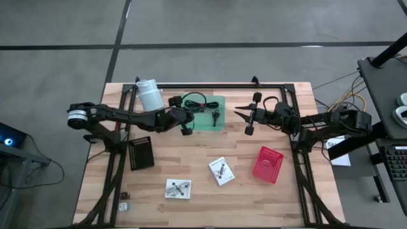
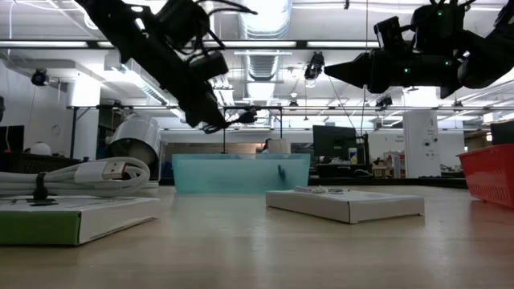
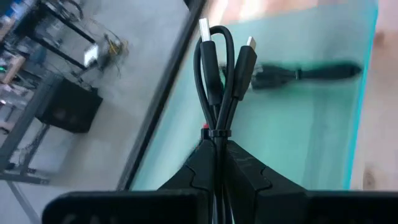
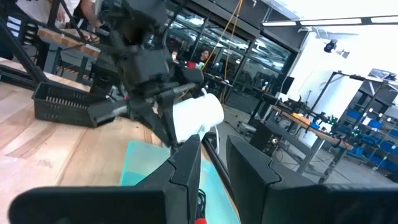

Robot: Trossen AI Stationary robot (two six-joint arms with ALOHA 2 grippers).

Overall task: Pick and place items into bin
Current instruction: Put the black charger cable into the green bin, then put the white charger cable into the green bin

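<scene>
Dangling over the left edge of the teal bin (image 1: 205,112) at upper centre, a coiled black USB cable (image 3: 219,74) is clamped in the left claw (image 1: 186,128). Right claw (image 1: 248,119) hovers beside the bin with fingers apart, holding nothing; two white packets (image 1: 220,170) lie on the counter (image 1: 280,197) below.

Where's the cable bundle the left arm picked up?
In the left wrist view the black cable bundle is clamped in the left pincer, over the green bin, which already holds another cable.
</scene>
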